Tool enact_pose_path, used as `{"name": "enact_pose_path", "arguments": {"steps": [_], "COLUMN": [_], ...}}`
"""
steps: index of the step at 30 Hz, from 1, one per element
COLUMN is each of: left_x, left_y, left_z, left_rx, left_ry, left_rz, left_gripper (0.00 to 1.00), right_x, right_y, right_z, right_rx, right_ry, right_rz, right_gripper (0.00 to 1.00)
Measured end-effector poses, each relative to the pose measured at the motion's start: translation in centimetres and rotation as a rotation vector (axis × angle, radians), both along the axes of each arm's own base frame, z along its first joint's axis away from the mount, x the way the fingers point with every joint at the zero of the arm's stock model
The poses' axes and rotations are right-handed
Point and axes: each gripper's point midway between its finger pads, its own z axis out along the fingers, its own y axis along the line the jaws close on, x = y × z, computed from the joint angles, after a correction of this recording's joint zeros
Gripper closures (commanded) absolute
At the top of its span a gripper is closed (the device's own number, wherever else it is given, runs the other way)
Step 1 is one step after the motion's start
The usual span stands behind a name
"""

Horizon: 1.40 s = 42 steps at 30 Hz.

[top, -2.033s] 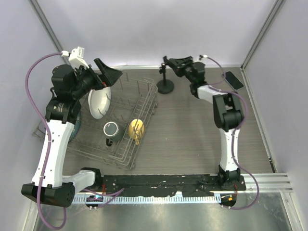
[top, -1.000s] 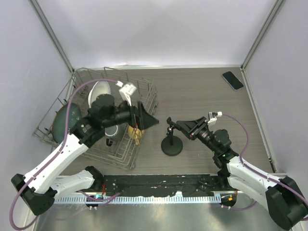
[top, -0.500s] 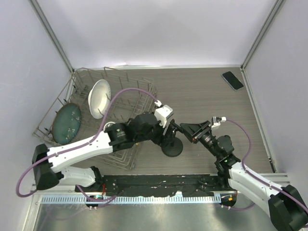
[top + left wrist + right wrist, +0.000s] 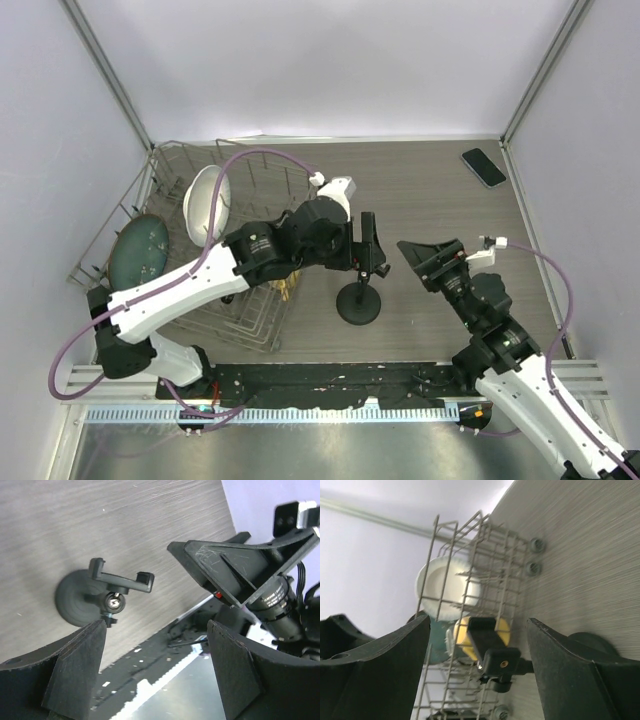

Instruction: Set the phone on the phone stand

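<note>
From above, the small flat black glossy smartphone (image 4: 484,167) lies face up on the grey wood-grain table (image 4: 430,190), at the far right corner just beside the right wall and well apart from both arms. Its long axis runs diagonally, from far-left to near-right. The small black phone stand with round domed base, thin stem and top clamp (image 4: 358,300) stands upright near the middle of the table, right of the wire dish rack (image 4: 260,320), and its clamp holds nothing. The left gripper (image 4: 372,245) hangs just above the stand's top. The right gripper (image 4: 420,262) hovers just to its right, aimed left. Judging by this, nothing of the task is done: the phone has yet to be reached, grasped, carried across and set in the clamp.

In the left wrist view, the left gripper (image 4: 156,630) has its fingers wide apart and holds nothing. The stand (image 4: 120,580) is seen beyond the gap, its clamp bar tilted. The right gripper (image 4: 235,570) is at the right. The phone is out of view.

In the right wrist view, the right gripper (image 4: 478,622) is likewise spread and empty. The stand's clamp (image 4: 492,652) shows between its fingers, with the rack (image 4: 470,545) and a white plate (image 4: 440,595) behind. No phone appears here either.
</note>
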Motion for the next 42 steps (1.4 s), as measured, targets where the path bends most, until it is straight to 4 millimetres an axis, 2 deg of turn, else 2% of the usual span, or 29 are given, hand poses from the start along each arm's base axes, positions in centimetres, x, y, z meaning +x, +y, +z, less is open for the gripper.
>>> {"name": "enact_pose_path", "arguments": {"steps": [3, 5, 10, 13, 14, 15, 16, 18, 19, 20, 21, 23, 25, 27, 30, 31, 32, 40, 42], "left_x": [-0.2, -0.2, 0.7, 1.9, 2.5, 3.0, 3.4, 4.4, 4.9, 5.3, 5.6, 5.7, 5.6, 5.4, 5.2, 5.1, 5.1, 4.7, 4.7], "left_y": [-0.8, -1.3, -1.5, -1.0, -0.8, -0.9, -0.9, -1.5, -1.9, -2.3, -2.8, -3.3, -3.4, -3.1, -3.0, -2.8, -2.8, -2.2, -2.1], "left_z": [0.3, 0.2, 0.3, 0.1, -0.3, -0.9, -1.5, -3.1, -4.1, -4.9, -5.7, -6.6, -6.8, -7.1, -7.7, -7.9, -8.1, -9.1, -9.2], "left_rx": [-0.054, -0.069, -0.049, -0.022, -0.008, 0.0, 0.01, 0.046, 0.065, 0.079, 0.091, 0.104, 0.107, 0.115, 0.123, 0.128, 0.13, 0.157, 0.16], "left_ry": [0.114, 0.181, 0.337, 0.41, 0.435, 0.457, 0.477, 0.517, 0.53, 0.542, 0.553, 0.57, 0.581, 0.596, 0.613, 0.618, 0.622, 0.644, 0.644], "left_rz": [0.079, 0.132, 0.325, 0.455, 0.499, 0.533, 0.564, 0.607, 0.624, 0.635, 0.644, 0.652, 0.66, 0.673, 0.698, 0.706, 0.713, 0.745, 0.746], "left_gripper": [0.05, 0.08, 0.06, 0.36, 0.55, 0.61, 0.62, 0.57, 0.53, 0.42, 0.39, 0.34, 0.34, 0.41, 0.45, 0.48, 0.57, 0.73, 0.81], "right_x": [0.2, 0.0, -1.1, -1.9, -2.1, -2.3, -2.5, -2.8, -2.9, -3.0, -3.1, -3.1, -3.2, -3.3, -3.3, -3.3, -3.3, -3.3, -3.4], "right_y": [-2.3, -3.7, -6.5, -8.1, -8.5, -8.9, -9.3, -10.0, -10.3, -10.5, -10.6, -10.8, -10.9, -10.9, -11.0, -11.0, -11.0, -11.0, -11.1], "right_z": [0.4, 0.0, -0.8, -0.4, -0.2, 0.1, 0.3, 0.5, 0.6, 0.7, 0.7, 0.4, 0.2, 0.1, 0.0, 0.0, 0.0, -0.3, -0.3], "right_rx": [-0.117, -0.182, -0.289, -0.319, -0.325, -0.332, -0.341, -0.362, -0.371, -0.379, -0.39, -0.41, -0.428, -0.435, -0.442, -0.443, -0.444, -0.447, -0.445], "right_ry": [0.036, 0.06, 0.089, 0.072, 0.068, 0.061, 0.057, 0.053, 0.051, 0.049, 0.046, 0.05, 0.055, 0.057, 0.058, 0.057, 0.058, 0.061, 0.058], "right_rz": [-0.103, -0.152, -0.238, -0.288, -0.299, -0.313, -0.326, -0.346, -0.353, -0.357, -0.36, -0.362, -0.359, -0.358, -0.358, -0.358, -0.358, -0.358, -0.36], "right_gripper": [0.18, 0.18, 0.18, 0.19, 0.19, 0.19, 0.19, 0.19, 0.19, 0.19, 0.19, 0.19, 0.19, 0.19, 0.19, 0.19, 0.19, 0.19, 0.19]}}
